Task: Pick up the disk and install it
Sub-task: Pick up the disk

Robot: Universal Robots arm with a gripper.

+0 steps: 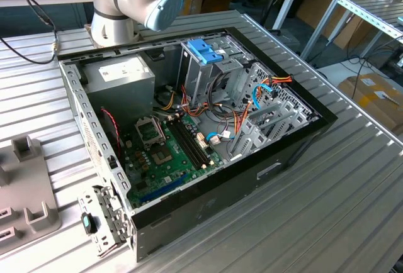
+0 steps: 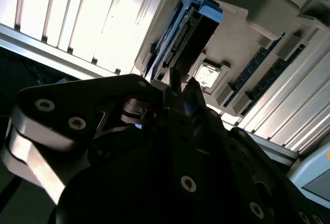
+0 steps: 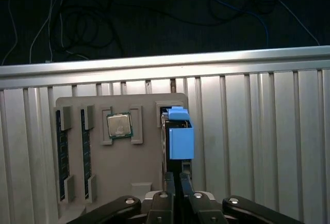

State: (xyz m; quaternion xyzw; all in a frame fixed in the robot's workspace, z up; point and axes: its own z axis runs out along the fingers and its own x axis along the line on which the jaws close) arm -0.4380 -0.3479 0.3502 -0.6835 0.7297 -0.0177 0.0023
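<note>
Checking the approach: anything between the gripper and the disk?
Nothing visible. In the first wrist view the gripper is close by the disk, which stands on edge in a slot of the grey holder, with a clear line between them.

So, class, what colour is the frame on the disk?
The frame is bright blue, clearest in the first wrist view.

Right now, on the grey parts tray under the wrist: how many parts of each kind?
Memory modules: 2
Processor chip: 1
Disk: 1
Total on the grey tray: 4
</note>
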